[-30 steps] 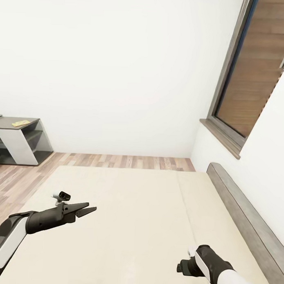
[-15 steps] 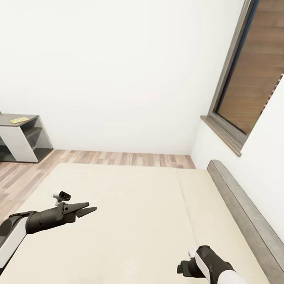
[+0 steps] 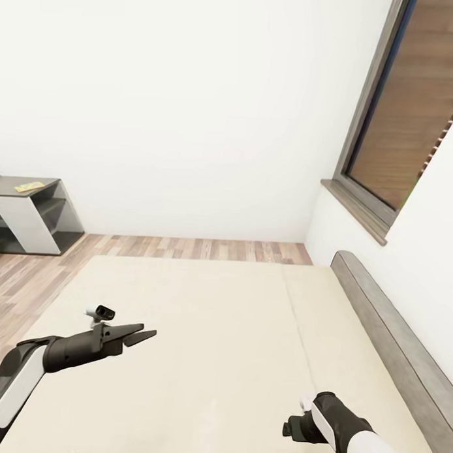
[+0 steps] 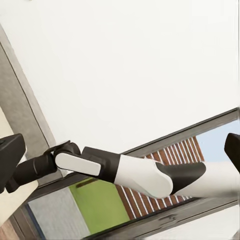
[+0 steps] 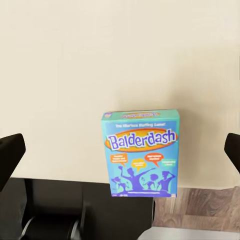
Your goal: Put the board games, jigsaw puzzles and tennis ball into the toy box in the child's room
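Note:
A blue Balderdash board game box lies flat on the cream bed, close to the mattress edge. My right gripper hangs over it, open, with the box between its spread fingertips but well below them. In the head view the right gripper is low over the bed's near right part, pointing down. My left gripper hovers open over the bed's near left part, holding nothing. The toy box, puzzles and tennis ball are out of view.
A grey shelf-like table stands at the far left on the wood floor, with a flat yellow item on top. The grey headboard runs along the right wall under a window.
The whole picture has shifted slightly, so the camera moved a little. Both arms keep the same pose and both grippers stay open.

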Available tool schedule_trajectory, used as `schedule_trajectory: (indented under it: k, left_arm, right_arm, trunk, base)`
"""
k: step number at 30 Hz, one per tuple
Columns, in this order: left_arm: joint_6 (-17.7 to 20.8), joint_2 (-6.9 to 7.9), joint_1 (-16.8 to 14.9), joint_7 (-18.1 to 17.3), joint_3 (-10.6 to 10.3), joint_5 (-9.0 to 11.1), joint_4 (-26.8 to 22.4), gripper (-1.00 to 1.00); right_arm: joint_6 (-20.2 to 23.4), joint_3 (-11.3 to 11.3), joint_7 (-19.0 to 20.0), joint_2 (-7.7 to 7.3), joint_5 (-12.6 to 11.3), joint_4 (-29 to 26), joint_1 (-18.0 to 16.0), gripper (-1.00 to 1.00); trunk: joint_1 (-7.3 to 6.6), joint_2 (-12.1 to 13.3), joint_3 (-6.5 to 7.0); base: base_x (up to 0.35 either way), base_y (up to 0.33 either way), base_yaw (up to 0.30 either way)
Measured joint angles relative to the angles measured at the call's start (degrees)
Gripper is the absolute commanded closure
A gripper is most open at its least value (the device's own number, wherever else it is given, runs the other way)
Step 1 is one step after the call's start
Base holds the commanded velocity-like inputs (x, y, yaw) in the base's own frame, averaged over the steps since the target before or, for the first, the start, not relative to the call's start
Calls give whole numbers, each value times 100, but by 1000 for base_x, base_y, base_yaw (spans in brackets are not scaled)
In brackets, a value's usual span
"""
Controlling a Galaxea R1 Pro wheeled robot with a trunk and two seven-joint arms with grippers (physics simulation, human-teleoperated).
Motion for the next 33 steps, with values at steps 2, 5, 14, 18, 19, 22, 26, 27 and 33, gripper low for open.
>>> schedule_trajectory:
  k: [2,5,14,18,19,22,26,27,33]
  left_arm:
    - [0,-8,3,0,-20,2,-105,-100]
    - [-1,-21,8,-2,-142,-7,-347,-100]
    - [-22,-219,7,44,-897,-24,-635,-100]
    - [-25,-429,-3,98,-1061,-30,-647,-100]
    - [-26,-472,-9,123,-1089,-29,-650,-100]
    - [-24,-521,-31,189,-1125,-28,-652,-100]
    - [-22,-554,-63,424,-1144,-29,-648,-100]
    - [-18,-562,-70,543,-1147,-26,-647,-100]
    - [-8,-672,-84,903,-1144,-21,-640,-100]
  right_arm:
    - [3,1,0,1,0,0,0,-100]
    - [6,2,0,1,0,0,0,-100]
    - [16,3,7,-5,16,0,0,-100]
    - [17,5,12,-8,38,0,0,-100]
    - [17,7,13,-9,44,0,0,-100]
    - [22,9,18,-18,55,0,0,-100]
    - [25,10,21,-29,63,0,0,-100]
    - [25,13,22,-26,66,0,0,-100]
    - [23,31,16,-14,65,0,0,-100]
  trunk:
    - [0,0,-19]
    - [0,0,-47]
    - [0,0,-132]
    - [0,0,-169]
    - [0,0,-179]
    - [0,0,-207]
    - [0,0,-244]
    - [0,0,-254]
    - [0,0,-310]
  base:
    - [0,0,0]
    - [0,0,0]
    - [0,0,0]
    - [0,0,0]
    - [0,0,0]
    - [0,0,0]
    - [0,0,0]
    - [0,0,0]
    - [0,0,0]
